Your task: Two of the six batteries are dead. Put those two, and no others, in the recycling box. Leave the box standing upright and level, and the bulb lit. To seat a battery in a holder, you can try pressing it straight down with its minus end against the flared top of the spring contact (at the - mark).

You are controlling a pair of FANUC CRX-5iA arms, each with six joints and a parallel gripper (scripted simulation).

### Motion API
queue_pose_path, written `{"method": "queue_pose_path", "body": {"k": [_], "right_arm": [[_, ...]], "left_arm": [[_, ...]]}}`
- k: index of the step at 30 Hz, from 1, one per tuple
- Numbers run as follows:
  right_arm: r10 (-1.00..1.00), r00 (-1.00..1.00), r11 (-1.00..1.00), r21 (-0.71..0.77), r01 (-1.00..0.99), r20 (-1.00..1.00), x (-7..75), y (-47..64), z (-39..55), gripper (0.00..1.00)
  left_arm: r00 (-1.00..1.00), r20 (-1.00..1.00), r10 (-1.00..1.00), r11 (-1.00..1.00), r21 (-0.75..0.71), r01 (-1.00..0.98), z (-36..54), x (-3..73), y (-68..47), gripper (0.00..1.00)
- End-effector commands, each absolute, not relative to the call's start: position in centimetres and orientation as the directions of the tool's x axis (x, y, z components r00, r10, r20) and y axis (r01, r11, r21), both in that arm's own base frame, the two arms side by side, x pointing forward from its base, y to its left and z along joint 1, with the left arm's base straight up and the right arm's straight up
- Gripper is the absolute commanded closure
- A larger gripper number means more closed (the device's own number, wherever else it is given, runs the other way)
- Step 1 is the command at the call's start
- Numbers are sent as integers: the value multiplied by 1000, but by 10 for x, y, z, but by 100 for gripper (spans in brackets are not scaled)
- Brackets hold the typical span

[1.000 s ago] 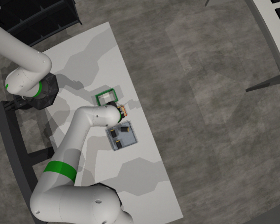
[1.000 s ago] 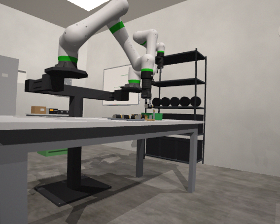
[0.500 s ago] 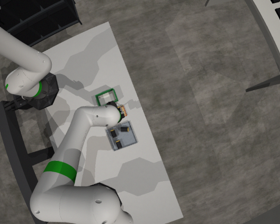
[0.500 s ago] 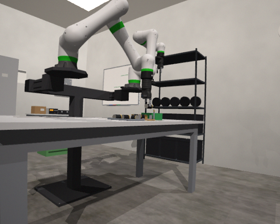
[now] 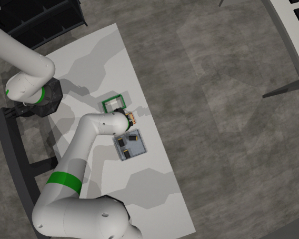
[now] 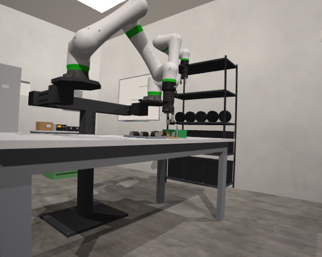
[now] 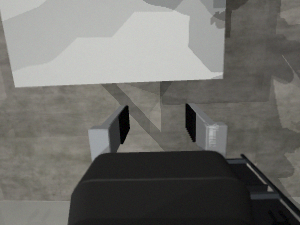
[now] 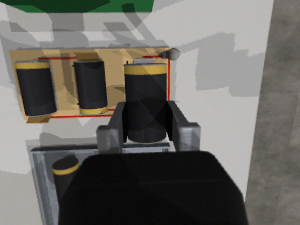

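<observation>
Got a black cylindrical battery with a gold band (image 6: 168, 121) (image 8: 145, 94) pinched in the right gripper (image 5: 129, 119) (image 6: 170, 120) (image 8: 146, 113), fingers against both sides. Raised above the tan holder with red edging (image 5: 132, 118) (image 6: 172, 137) (image 8: 62, 91), gold end at 12 o'clock in the right wrist view, plain end at 6. Long axis parallel to the two batteries already in the holder, over at 9 to 10 o'clock. Probably meant for the right-end bay, so mostly a straight drop with a small nudge toward 12, minus end against the spring. Can't read the + or - marks, so worth double-checking polarity first.

Right arm (image 5: 77, 152) (image 6: 148, 54) clearly nearer, reaching over with wrist pointing straight down. Left gripper (image 6: 183, 81) (image 7: 157, 114) wide open with nothing in it, parked high and well apart.

Looks like testing rather than binning to me: green open-topped box (image 5: 104, 108) (image 6: 182, 133) (image 8: 75, 5) beyond the holder at 12, three more batteries in the grey tray (image 5: 142, 143) (image 8: 36, 164) toward 7. Small round bulb (image 8: 172, 53) at about 1 o'clock, looks unlit.
</observation>
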State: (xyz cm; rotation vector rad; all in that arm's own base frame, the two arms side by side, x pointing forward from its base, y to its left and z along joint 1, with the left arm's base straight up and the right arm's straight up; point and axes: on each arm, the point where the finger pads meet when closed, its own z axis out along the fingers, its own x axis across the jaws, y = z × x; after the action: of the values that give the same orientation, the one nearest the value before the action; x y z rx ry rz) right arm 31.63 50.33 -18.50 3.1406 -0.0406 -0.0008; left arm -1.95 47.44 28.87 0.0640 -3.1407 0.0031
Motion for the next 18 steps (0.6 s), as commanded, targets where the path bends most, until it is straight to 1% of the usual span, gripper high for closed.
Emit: {"method": "queue_pose_path", "body": {"k": [1, 10, 18], "right_arm": [[-25, 1000, -1000, -2, -25, 1, 317, 504, -187, 43], [-25, 1000, -1000, -2, -25, 1, 317, 504, -223, 43], [-25, 1000, -1000, -2, -25, 1, 317, 504, -232, 43]], "left_arm": [[-999, 0, -41, 999, 0, -41, 290, -19, 475, 0], [-999, 0, -41, 999, 0, -41, 290, -19, 475, 0], [-999, 0, -41, 999, 0, -41, 290, -19, 475, 0]]}}
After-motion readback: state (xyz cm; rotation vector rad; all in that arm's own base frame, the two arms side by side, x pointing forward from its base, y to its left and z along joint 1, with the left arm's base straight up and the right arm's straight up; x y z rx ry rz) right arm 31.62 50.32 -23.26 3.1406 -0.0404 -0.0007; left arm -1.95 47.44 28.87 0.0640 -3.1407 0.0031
